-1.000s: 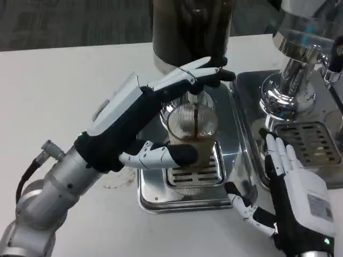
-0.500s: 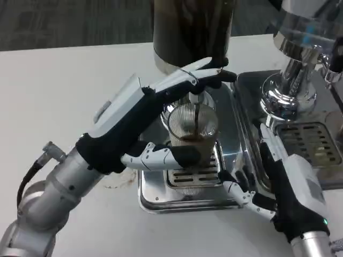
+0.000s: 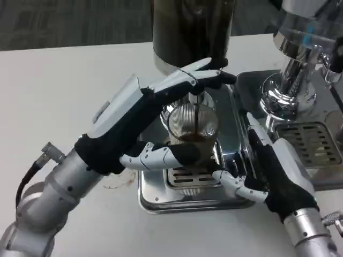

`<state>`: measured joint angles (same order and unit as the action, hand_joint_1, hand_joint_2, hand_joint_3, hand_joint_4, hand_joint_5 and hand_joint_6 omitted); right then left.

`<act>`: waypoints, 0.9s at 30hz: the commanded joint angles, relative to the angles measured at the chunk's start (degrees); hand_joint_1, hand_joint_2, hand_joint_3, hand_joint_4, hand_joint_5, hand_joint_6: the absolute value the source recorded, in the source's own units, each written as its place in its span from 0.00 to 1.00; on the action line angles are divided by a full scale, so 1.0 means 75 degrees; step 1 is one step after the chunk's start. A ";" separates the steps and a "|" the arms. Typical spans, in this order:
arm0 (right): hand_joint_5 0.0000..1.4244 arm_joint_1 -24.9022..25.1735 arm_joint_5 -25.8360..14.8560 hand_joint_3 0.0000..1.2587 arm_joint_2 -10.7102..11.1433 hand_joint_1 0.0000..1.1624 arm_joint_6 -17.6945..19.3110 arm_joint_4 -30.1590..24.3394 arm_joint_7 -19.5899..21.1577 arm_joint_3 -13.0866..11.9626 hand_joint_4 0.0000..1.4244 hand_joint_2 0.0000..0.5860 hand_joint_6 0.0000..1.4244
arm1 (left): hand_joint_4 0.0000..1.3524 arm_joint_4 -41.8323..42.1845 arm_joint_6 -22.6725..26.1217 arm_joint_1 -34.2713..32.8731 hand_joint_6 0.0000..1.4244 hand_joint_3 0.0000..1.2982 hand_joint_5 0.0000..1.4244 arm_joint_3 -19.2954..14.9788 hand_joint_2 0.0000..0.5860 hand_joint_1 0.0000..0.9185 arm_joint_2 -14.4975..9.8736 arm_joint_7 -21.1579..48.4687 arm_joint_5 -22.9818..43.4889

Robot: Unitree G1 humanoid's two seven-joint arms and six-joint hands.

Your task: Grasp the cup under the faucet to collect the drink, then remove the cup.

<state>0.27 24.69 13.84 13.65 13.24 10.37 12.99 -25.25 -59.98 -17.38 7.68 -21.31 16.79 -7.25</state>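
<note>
Nearest to us, our right hand (image 3: 278, 174) lies over the right edge of the steel drip tray (image 3: 155, 199), fingers apart and holding nothing; its thumb points left across the tray's slotted grate (image 3: 185, 179), just short of the cup (image 3: 192, 128) and not touching it that we can see. Our left hand (image 3: 144, 126) comes in from the other side. Its thumb is held above the cup, hiding its base from us, and its upper fingers (image 3: 187, 77) reach over the rim to the black faucet (image 3: 217, 79) behind, so the cup stands below the hand, which does not grip it.

We count one cup: clear, ribbed, standing upright on the grate, with dark drink in its lower part and a thin dark stream falling into it.

Beyond the fingers stands one dark dispenser (image 3: 190, 29). To the right of our right hand's fingers sit a second drip tray (image 3: 311, 142) and one shiny chrome dispenser (image 3: 297, 59). That makes two trays and two dispensers on the white table (image 3: 64, 85).
</note>
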 commanded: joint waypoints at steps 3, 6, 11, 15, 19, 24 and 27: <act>0.00 0.0477 -0.0053 0.00 -0.0082 0.49 0.0184 0.0416 -0.0116 -0.0009 0.00 0.33 0.03 | 0.09 0.0193 0.0134 0.0285 0.20 0.22 0.21 0.0125 0.23 0.00 -0.0106 0.0142 -0.0088; 0.00 0.0671 -0.0069 0.00 -0.0112 0.49 0.0242 0.0599 -0.0127 0.0002 0.00 0.34 0.02 | 0.09 0.0258 0.0178 0.0320 0.20 0.23 0.21 0.0119 0.23 0.00 -0.0091 0.0121 -0.0098; 0.00 0.0959 -0.0098 0.00 -0.0181 0.49 0.0371 0.0928 -0.0155 0.0016 0.00 0.34 0.02 | 0.10 0.0389 0.0281 0.0387 0.20 0.24 0.22 0.0088 0.26 0.00 -0.0089 0.0097 -0.0052; 0.00 0.1166 -0.0201 0.00 -0.0244 0.50 0.0517 0.1241 -0.0223 -0.0019 0.00 0.32 0.03 | 0.10 0.0495 0.0341 0.0457 0.20 0.24 0.22 0.0058 0.26 0.00 -0.0094 0.0061 -0.0097; 0.00 0.1358 -0.0290 0.00 -0.0322 0.50 0.0681 0.1583 -0.0250 -0.0009 0.00 0.32 0.03 | 0.10 0.0558 0.0401 0.0500 0.20 0.24 0.22 0.0028 0.27 0.00 -0.0116 0.0016 -0.0105; 0.00 0.1508 -0.0275 0.00 -0.0435 0.51 0.0812 0.1860 -0.0224 0.0044 0.00 0.32 0.03 | 0.11 0.0574 0.0448 0.0516 0.20 0.24 0.22 0.0001 0.27 0.00 -0.0129 -0.0020 -0.0130; 0.00 0.1578 -0.0285 0.00 -0.0472 0.51 0.0861 0.1989 -0.0234 0.0040 0.00 0.32 0.03 | 0.11 0.0618 0.0469 0.0517 0.20 0.25 0.22 -0.0039 0.27 0.00 -0.0127 -0.0074 -0.0160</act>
<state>11.03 23.04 10.66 18.78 27.10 8.81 13.23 -21.05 -57.15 -15.19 7.45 -21.50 15.87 -7.17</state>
